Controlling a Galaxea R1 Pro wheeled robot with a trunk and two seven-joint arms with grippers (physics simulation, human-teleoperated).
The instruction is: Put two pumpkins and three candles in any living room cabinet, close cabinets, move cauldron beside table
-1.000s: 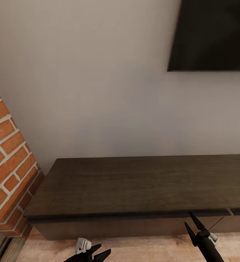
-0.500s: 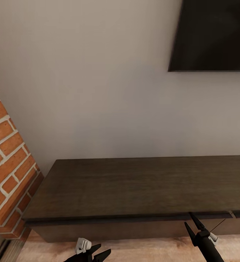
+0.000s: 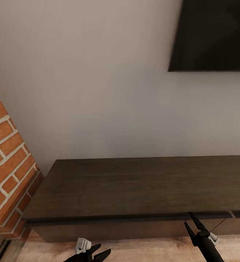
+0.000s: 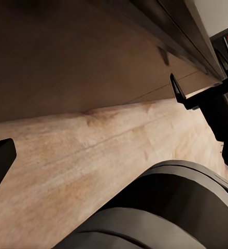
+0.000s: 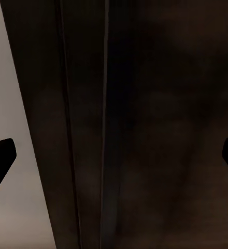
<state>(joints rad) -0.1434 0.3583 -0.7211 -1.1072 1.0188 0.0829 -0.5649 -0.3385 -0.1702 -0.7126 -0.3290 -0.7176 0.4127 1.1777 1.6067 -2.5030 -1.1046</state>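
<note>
Head view: the right gripper (image 3: 192, 222) stands just in front of the cabinet (image 3: 141, 182), its two fingers parted and pointing up at the front edge near a seam between drawer fronts. Nothing lies between them. The cabinet's long dark top stretches away to both sides of this gripper. Its fronts sit flush. The left gripper (image 3: 102, 251) hangs low over the plank floor (image 3: 141, 251), short of the cabinet's base, fingers spread and holding nothing. Beyond the left gripper, on its outer side, rises the red brick chimney (image 3: 7, 160). Above the right gripper, high on the pale wall (image 3: 90, 80), hangs the black TV (image 3: 216, 34).

Left wrist view: one dark fingertip (image 4: 0, 158) of the left gripper shows at the frame edge. Ahead lie the floor boards and the cabinet's brown front. The right gripper appears farther along that front, its fingers apart (a rounded dark part of the robot's own body crowds the foreground).

Right wrist view: two fingertips (image 5: 1, 155), set wide apart, frame the cabinet's dark edge close ahead, with a strip of pale wall beside it.
</note>
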